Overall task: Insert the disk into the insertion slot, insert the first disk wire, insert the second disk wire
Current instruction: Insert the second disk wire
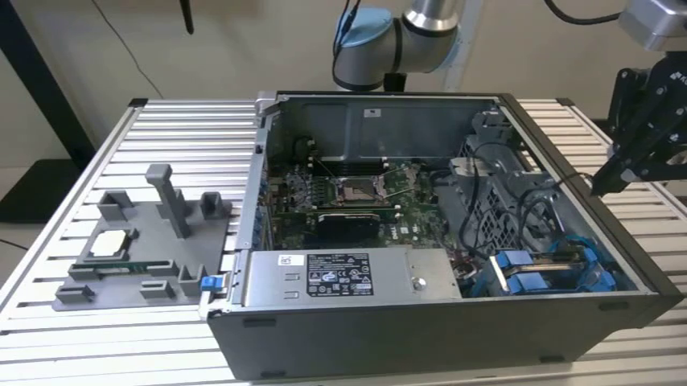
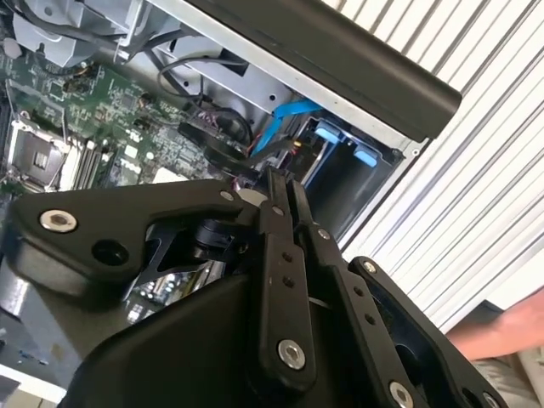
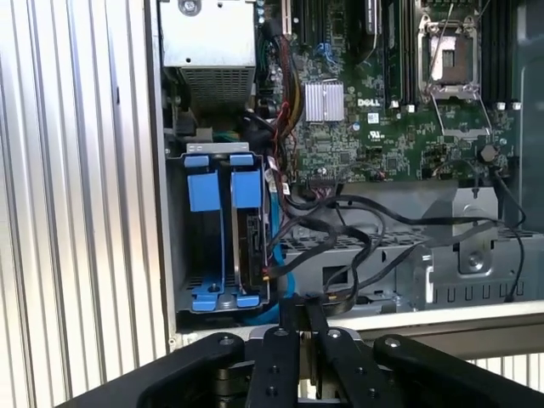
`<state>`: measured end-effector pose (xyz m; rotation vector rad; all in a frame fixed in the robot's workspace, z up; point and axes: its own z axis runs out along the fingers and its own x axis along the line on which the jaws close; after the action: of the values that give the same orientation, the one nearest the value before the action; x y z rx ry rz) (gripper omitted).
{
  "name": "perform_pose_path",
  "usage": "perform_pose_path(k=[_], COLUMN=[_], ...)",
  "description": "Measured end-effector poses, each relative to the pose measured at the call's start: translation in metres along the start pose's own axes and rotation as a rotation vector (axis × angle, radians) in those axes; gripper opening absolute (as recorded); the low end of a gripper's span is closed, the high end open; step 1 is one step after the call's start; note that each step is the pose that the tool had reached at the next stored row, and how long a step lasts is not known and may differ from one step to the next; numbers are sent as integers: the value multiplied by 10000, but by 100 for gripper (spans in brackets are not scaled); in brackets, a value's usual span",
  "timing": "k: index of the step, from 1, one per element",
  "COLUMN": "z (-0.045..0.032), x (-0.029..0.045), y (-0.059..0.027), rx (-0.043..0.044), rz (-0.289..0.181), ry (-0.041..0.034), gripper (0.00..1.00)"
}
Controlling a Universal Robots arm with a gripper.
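Hovering gripper (image 3: 301, 309) beyond the case (image 1: 429, 338) at the exterior view's right, fingers (image 3: 287, 321) pinched on a thin black cable. Disk (image 3: 251, 242) looks seated in the insertion slot (image 3: 178, 255). I'd line up square on its connector end, avoiding loose cables (image 3: 336, 204).

place: robotics lab | signs: slatted aluminium bench (image 1: 183, 129), robot arm (image 1: 392, 40), opened computer case (image 1: 429, 330), grey parts jig (image 1: 161, 249)
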<state>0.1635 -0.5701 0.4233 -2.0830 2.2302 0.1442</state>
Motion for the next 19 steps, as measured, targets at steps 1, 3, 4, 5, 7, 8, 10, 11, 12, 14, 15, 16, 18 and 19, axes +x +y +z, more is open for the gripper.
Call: perform_pose_path(k=[1, 3, 4, 5, 7, 8, 10, 11, 12, 14, 15, 16, 18, 19], z=[-21, -52, -63, -74, -91, -97, -107, -113, -118, -125, -126, -126, -126, -126], x=[-3, -8, -10, -11, -13, -13, -15, -15, -15, -14, -14, -13, -12, -12], y=[9, 27, 37, 48, 69, 79, 102, 114, 126, 149, 159, 168, 173, 174], rx=[3, 10, 14, 19, 28, 32, 44, 51, 58, 74, 81, 85, 88, 88], rz=[0, -2, -2, -2, -4, -5, -7, -7, -8, -9, -11, -11, -12, -14], ry=[0, -1, -1, -2, -2, -3, -6, -4, -4, -4, -4, -7, -7, -6], gripper=[0, 0, 0, 0, 0, 0, 0, 0, 0, 0, 0, 0, 0, 0])
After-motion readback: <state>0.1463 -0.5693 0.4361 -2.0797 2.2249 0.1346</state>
